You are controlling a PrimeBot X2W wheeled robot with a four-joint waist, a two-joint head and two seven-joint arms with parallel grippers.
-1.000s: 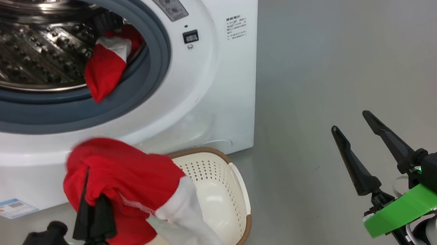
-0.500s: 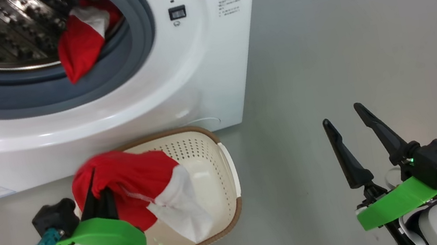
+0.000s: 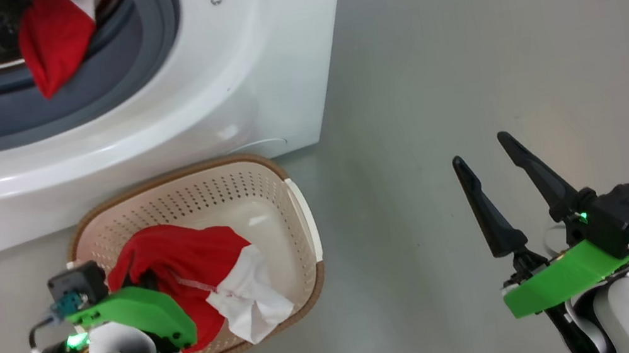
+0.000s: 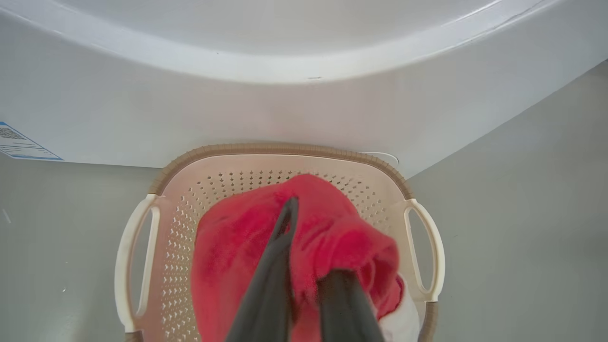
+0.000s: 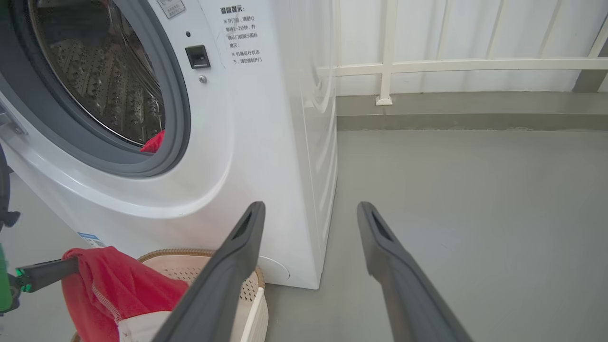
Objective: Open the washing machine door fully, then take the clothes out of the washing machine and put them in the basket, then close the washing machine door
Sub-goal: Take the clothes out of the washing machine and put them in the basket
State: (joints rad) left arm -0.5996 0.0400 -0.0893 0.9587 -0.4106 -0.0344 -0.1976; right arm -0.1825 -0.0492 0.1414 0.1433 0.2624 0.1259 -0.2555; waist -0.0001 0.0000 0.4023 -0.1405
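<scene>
My left gripper (image 4: 304, 237) is shut on a red and white piece of the clothes (image 3: 196, 273), which hangs down inside the cream basket (image 3: 299, 217). In the left wrist view the red fabric (image 4: 332, 228) bunches around both fingers over the basket (image 4: 275, 148). The basket stands on the floor against the washing machine (image 3: 198, 93). Another red and white piece (image 3: 51, 48) drapes over the grey ring of the uncovered port. My right gripper (image 3: 479, 149) is open and empty, off to the right over the floor. The washing machine door just shows at the left edge of the right wrist view.
Grey floor (image 3: 490, 45) stretches to the right of the machine. A white railing and low kerb (image 5: 427, 66) run along the far side in the right wrist view. The machine's front bulges out over the basket's far rim (image 4: 285, 71).
The head camera has tilted down, so the machine has slid up the picture. My left gripper has lowered the red piece from above the basket's near rim into the basket. The right gripper stays open.
</scene>
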